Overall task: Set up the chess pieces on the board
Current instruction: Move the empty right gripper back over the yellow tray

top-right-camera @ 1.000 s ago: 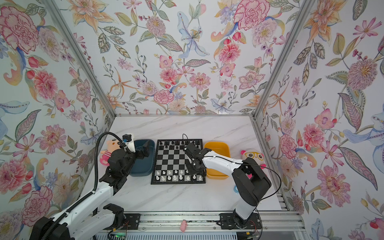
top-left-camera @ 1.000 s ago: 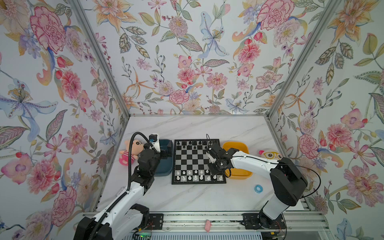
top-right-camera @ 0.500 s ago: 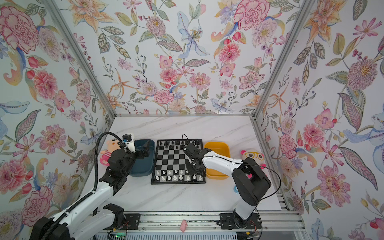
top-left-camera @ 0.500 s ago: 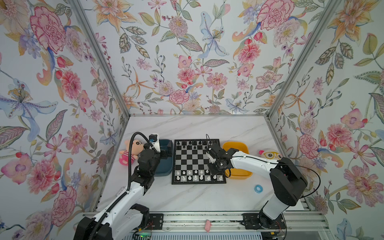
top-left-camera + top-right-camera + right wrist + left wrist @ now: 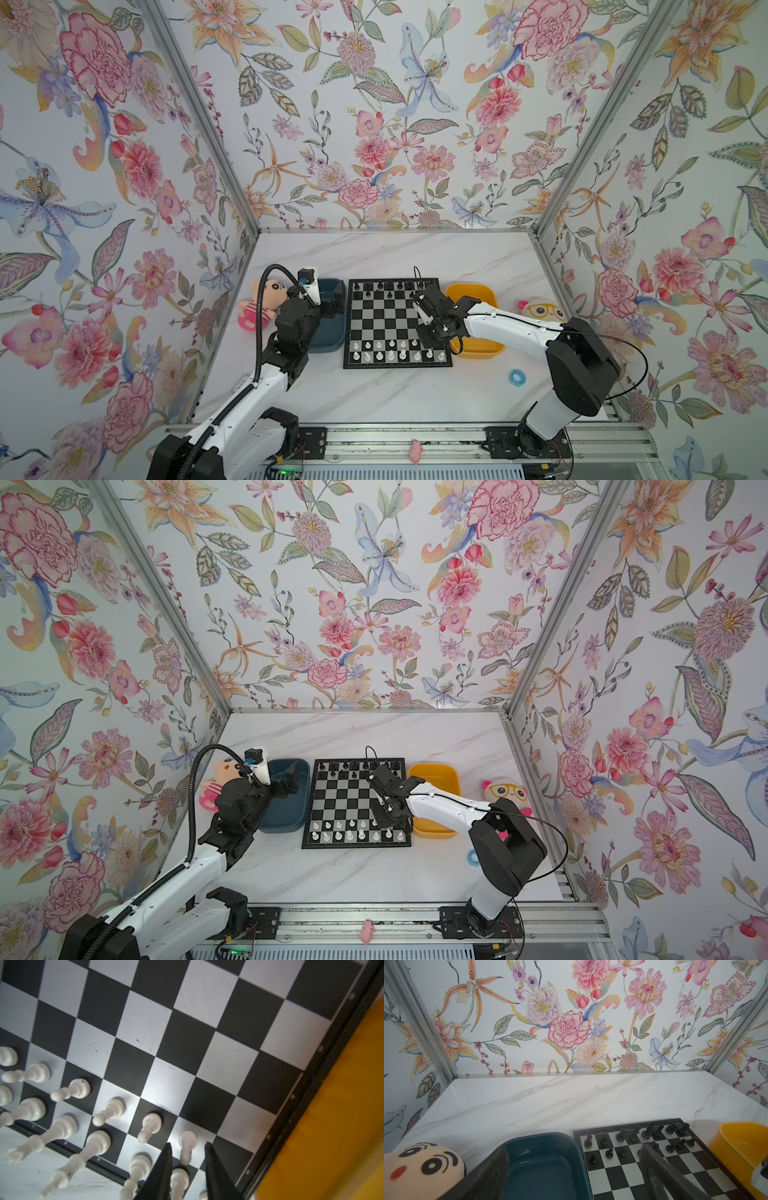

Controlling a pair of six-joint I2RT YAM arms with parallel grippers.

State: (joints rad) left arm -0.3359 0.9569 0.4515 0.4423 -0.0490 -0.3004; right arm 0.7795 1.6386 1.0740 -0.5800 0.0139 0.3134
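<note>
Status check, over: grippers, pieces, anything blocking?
Right gripper open, straddling a white pawn standing on the board. Left gripper open, empty, at the teal tray. Neighbouring white pieces crowd the right fingers.

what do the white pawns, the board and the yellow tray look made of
White pawns: likely moulded plastic, smooth ivory-white with a soft sheen and tiny dark specks.
Board: flat, black and silvery checks; the pale squares reflect dully and show fine scratches, so perhaps printed metal or plastic; cannot tell which.
Yellow tray: probably glossy plastic, thick rounded rim with highlights.
</note>
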